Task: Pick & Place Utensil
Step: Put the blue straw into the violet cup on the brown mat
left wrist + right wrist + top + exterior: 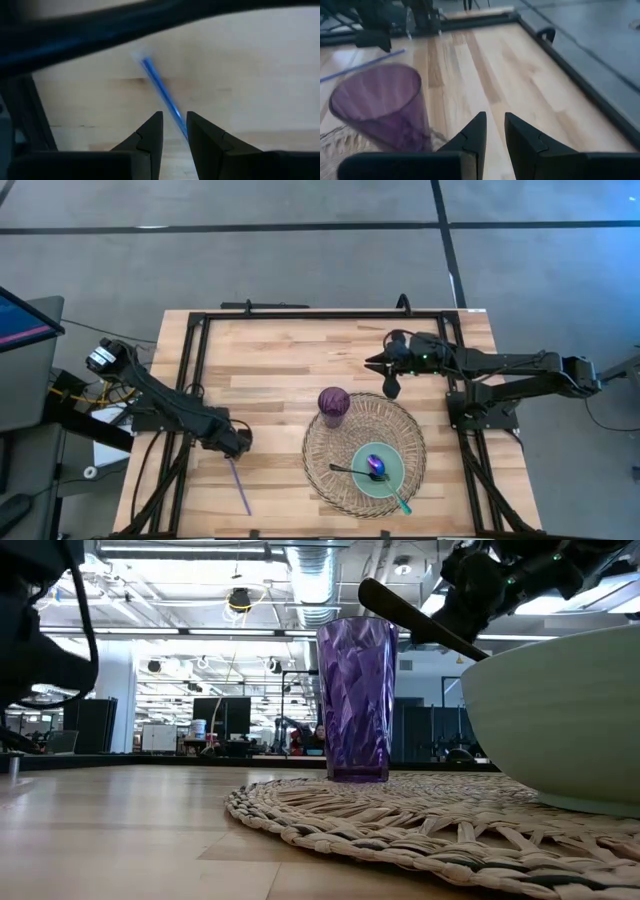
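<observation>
Straw [239, 486] lies on the table [270, 370] at near left, not yet lifted; left gripper [240, 444] sits at its far end, jaws narrow, around or beside it unclear. Placing remains. Right gripper [390, 387] waits, narrow and empty, beyond the cup [334, 405].

Left gripper [240, 446] low over the table's left front, fingers narrowly parted. Right gripper [383, 372] raised mid-table, fingers narrowly parted, empty.

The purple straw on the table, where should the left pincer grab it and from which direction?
Grip the purple straw mid-length from straight above, fingers across its width. It lies flat on the table, thin and apart from other things; the left pincer is over its far end.
</observation>
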You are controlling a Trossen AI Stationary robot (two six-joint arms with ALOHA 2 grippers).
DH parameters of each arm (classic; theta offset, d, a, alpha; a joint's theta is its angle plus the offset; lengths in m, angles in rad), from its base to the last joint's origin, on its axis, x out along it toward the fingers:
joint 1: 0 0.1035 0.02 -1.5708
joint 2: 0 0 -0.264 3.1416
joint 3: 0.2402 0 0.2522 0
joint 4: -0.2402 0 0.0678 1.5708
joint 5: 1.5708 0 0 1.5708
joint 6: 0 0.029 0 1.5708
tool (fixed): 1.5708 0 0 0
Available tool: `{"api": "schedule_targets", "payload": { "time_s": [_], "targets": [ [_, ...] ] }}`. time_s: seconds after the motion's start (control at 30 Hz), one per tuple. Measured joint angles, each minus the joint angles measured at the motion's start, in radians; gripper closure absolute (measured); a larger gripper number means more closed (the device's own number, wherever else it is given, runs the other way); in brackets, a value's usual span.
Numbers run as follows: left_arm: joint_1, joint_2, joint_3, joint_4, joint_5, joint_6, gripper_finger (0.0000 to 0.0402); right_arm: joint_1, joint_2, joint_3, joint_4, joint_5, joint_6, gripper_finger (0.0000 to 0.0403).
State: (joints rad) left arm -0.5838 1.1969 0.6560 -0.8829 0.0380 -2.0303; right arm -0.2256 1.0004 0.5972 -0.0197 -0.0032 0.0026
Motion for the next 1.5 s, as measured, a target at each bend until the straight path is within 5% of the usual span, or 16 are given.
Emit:
{"api": "schedule_targets", "payload": {
  "time_s": [0.53, 0.7, 0.8, 1.0, 1.33, 1.5],
  "targets": [
    [0.000, -0.003, -0.100, 0.028, -0.054, 0.000, 0.0318, 0.001, 0.000, 0.000, 0.086, 0.000, -0.012, 0.0339],
    [0.000, -0.002, -0.110, 0.057, -0.076, 0.092, 0.0358, 0.001, 0.000, 0.000, 0.085, 0.000, -0.013, 0.0339],
    [-0.001, -0.002, -0.111, 0.087, -0.130, 0.177, 0.0392, 0.001, 0.000, 0.000, 0.085, 0.000, -0.013, 0.0339],
    [0.001, 0.006, -0.089, 0.195, -0.313, 0.220, 0.0390, 0.001, 0.000, 0.000, 0.085, 0.000, -0.012, 0.0339],
    [0.002, 0.003, 0.024, 0.723, -0.675, 0.936, 0.0395, 0.001, 0.000, 0.000, 0.085, 0.000, -0.010, 0.0339],
    [0.002, 0.003, 0.081, 1.031, -0.698, 1.345, 0.0396, 0.001, 0.000, 0.000, 0.086, 0.000, -0.010, 0.0339]
  ]
}}
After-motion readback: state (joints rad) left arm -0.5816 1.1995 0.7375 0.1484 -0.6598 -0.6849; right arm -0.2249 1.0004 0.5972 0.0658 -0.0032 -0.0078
